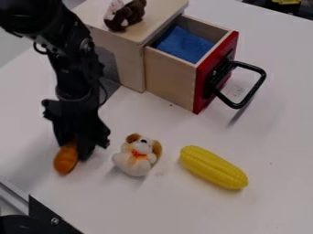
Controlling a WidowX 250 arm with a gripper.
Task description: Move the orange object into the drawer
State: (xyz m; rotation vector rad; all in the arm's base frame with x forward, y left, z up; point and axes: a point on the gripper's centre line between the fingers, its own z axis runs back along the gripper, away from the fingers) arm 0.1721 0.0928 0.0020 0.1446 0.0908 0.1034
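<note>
Orange toy (pixel 65 158) is resting against the pincer (pixel 78 151) at eight o'clock (whether it's gripping, I cannot tell); the drawer (pixel 177 80) is gaping at one, presumably for receiving it.

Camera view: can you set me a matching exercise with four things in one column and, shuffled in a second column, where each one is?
Things
1. Orange object
2. Yellow corn cob
3. Blue cloth
4. Brown-and-white plush toy

Places
A. Inside the open drawer
B. On top of the wooden box
C. On the white table, beside the plush dog on the drawer's side, away from the hand
D. At the lower end of the hand

Right pairs: 1-D, 2-C, 3-A, 4-B
</note>
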